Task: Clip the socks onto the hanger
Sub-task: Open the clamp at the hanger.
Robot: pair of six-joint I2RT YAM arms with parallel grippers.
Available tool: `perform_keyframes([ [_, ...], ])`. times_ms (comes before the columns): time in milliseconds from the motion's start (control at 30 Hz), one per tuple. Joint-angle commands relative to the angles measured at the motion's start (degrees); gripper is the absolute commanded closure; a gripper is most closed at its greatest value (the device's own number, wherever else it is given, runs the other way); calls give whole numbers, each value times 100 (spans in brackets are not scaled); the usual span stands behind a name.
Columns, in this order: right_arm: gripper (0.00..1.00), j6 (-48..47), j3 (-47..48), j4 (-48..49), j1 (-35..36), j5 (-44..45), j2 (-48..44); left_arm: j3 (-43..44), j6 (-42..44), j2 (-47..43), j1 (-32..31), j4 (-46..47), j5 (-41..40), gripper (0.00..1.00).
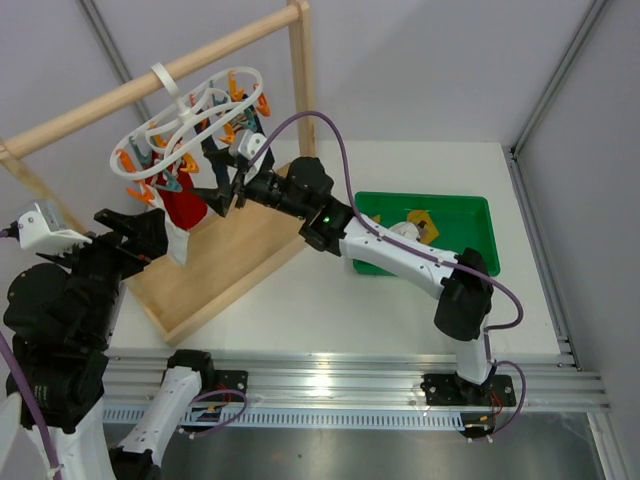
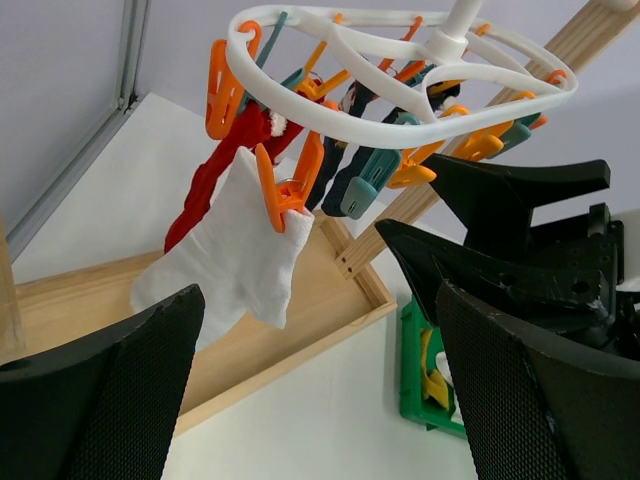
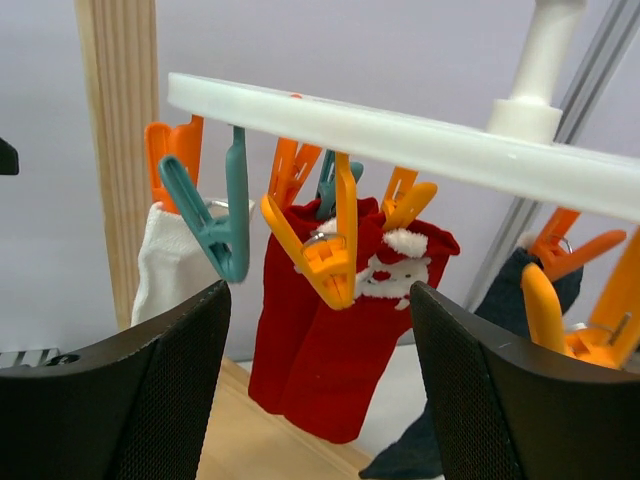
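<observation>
The right tool (image 3: 320, 290) is raised to the hanger (image 3: 400, 125) with its jaws well apart and holding nothing. It is probably lined up to press open the orange peg (image 3: 325, 255) straight ahead. Red socks (image 3: 340, 330) just behind that peg and a navy sock (image 3: 545, 275) to its right crowd the approach. The left tool (image 2: 320, 295), spread fully and empty, faces a white sock (image 2: 235, 255) pegged just ahead. Mustard socks (image 1: 420, 222) wait in the green bin (image 1: 470, 215), well behind the right tool.
</observation>
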Motion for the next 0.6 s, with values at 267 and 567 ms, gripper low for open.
perform_keyframes([
  [267,30,47,1039,447,-36,-375,583,70,4,258,60,231,582,2],
  [567,69,126,917,438,-27,-577,487,272,-128,486,60,398,986,7],
])
